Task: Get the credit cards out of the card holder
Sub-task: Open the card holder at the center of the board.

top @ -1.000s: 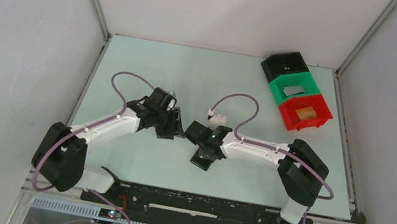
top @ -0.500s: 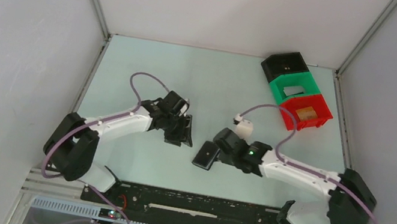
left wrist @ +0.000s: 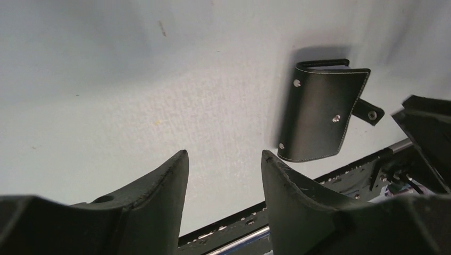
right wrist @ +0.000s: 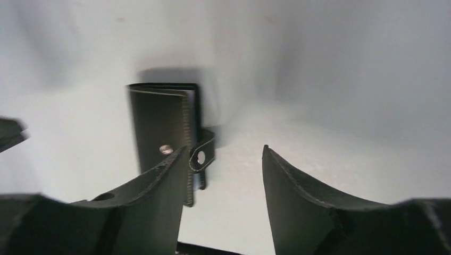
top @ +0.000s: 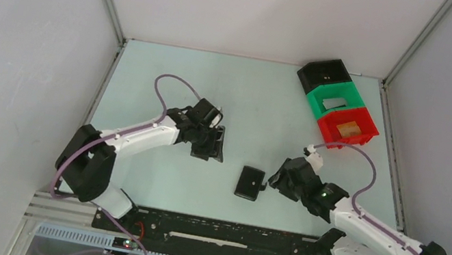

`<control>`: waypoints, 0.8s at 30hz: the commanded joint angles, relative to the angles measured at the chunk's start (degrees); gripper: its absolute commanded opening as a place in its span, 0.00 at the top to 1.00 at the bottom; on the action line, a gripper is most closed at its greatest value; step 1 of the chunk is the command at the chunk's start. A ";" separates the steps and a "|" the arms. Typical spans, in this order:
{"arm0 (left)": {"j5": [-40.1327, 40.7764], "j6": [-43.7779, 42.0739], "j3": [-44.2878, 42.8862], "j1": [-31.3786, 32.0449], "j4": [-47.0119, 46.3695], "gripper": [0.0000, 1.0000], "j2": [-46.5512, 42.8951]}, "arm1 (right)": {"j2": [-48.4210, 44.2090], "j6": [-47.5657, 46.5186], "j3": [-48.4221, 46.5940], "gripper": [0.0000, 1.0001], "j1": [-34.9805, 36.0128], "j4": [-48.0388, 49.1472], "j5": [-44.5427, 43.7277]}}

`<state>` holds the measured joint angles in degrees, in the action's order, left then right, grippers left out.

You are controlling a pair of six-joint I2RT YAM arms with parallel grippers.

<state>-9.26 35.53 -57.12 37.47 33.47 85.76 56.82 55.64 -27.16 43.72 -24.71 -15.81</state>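
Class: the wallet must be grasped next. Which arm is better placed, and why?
Right. The right pincer, open, sits just beside the wallet at its tab edge, fingers aimed at it. The left pincer, also open, hangs farther off.

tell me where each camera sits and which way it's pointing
Top external: fixed above and behind the arm bases, looking down on the pale green table; both arms show, with the small black folded leather-look card holder between them.
Left wrist: on the left arm, looking down past its open left hand at the table.
Right wrist: on the right arm, looking down past its open right hand.
Shared: all three views see the card holder lying on the table.
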 commanded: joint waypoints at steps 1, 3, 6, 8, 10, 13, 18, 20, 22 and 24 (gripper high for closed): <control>1.99 -1.65 -3.01 -2.39 2.03 0.42 -0.57 | -3.63 -3.64 -1.20 0.37 0.84 8.15 5.10; 3.05 -1.75 -2.74 -3.74 2.87 0.42 -1.74 | -2.76 -4.17 -1.20 0.33 1.09 11.31 7.86; 3.15 -1.82 -1.61 -5.89 3.12 0.42 -3.80 | 0.65 -4.33 -1.28 0.32 -0.14 15.38 14.12; 3.46 -2.03 -0.98 -6.38 3.29 0.42 -4.97 | 2.21 -4.58 -1.31 0.34 0.06 18.27 16.58; 3.62 -2.08 -0.55 -6.53 3.51 0.42 -5.24 | 2.65 -5.12 -1.32 0.35 0.78 20.84 17.89; 2.98 -1.70 0.22 -6.54 3.21 0.42 -5.08 | 2.41 -5.67 -2.05 0.35 2.43 21.81 17.00; 1.99 -1.51 0.29 -6.54 2.66 0.42 -4.61 | 5.72 -7.32 -5.23 0.34 5.97 21.60 16.38; 1.71 -1.58 -0.12 -6.54 2.65 0.42 -4.22 | 9.74 -7.82 -7.21 0.33 6.94 20.33 15.90; 1.51 -1.76 -0.46 -6.56 2.65 0.42 -3.94 | 12.91 -7.40 -9.28 0.34 7.39 17.28 12.43; 1.39 -1.73 -0.43 -6.54 2.49 0.42 -3.82 | 14.76 -5.65 -9.56 0.33 6.86 14.89 10.26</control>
<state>-6.87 34.50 -57.04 30.94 36.60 82.21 68.01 49.52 -34.17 50.50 -5.98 -0.73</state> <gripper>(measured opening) 0.582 0.665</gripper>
